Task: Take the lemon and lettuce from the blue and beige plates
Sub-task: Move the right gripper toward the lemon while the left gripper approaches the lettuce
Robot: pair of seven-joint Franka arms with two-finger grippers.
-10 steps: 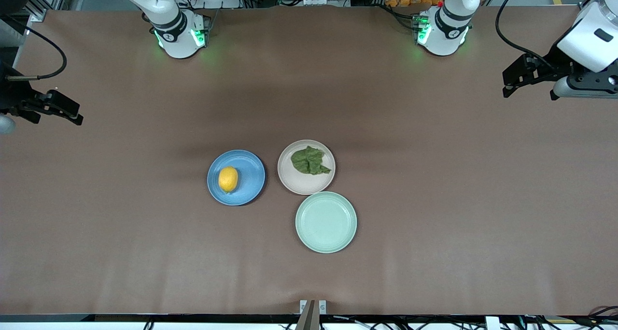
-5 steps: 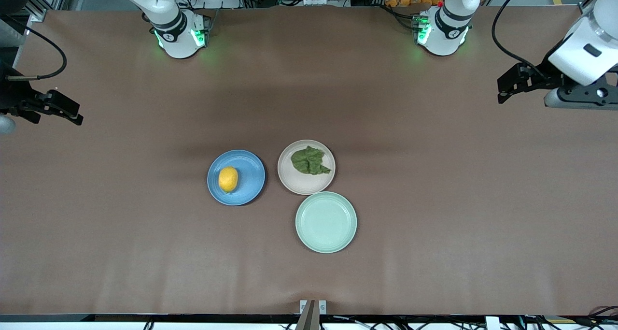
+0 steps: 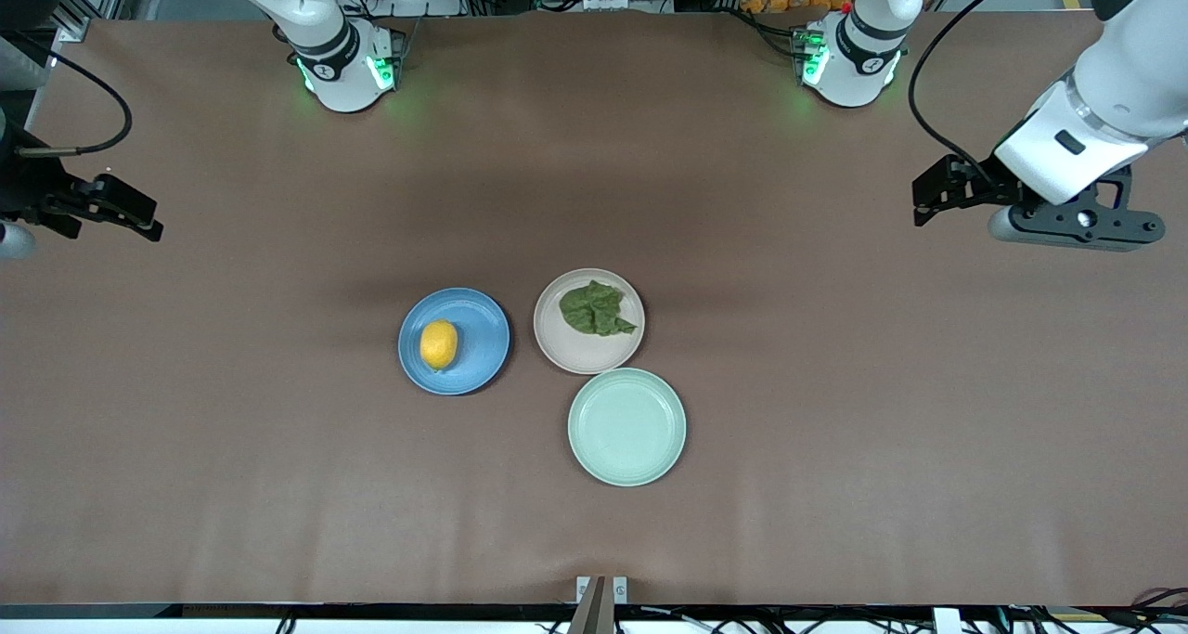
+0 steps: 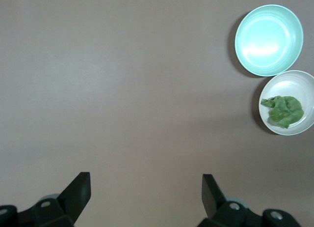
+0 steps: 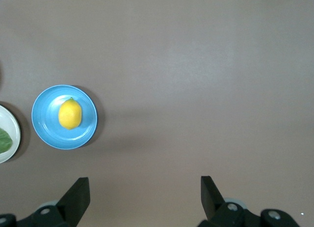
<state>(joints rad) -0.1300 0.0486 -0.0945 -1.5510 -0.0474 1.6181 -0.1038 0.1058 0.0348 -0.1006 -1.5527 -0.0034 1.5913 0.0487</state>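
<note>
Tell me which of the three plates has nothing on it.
The mint-green plate, nearest the front camera. The blue plate carries the lemon, the beige plate the lettuce.

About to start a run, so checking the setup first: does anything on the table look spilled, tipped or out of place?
Nothing stands out. The lemon sits on the blue plate, the lettuce on the beige plate, and the mint plate is bare.

The right arm (image 3: 37,198) runs off the front view's edge at its own end of the table, so most of it can't be seen; in the right wrist view the beige plate (image 5: 7,133) and lettuce (image 5: 4,140) are sliced by the edge; both wrist views only catch the fingers' (image 4: 78,192) tips.
</note>
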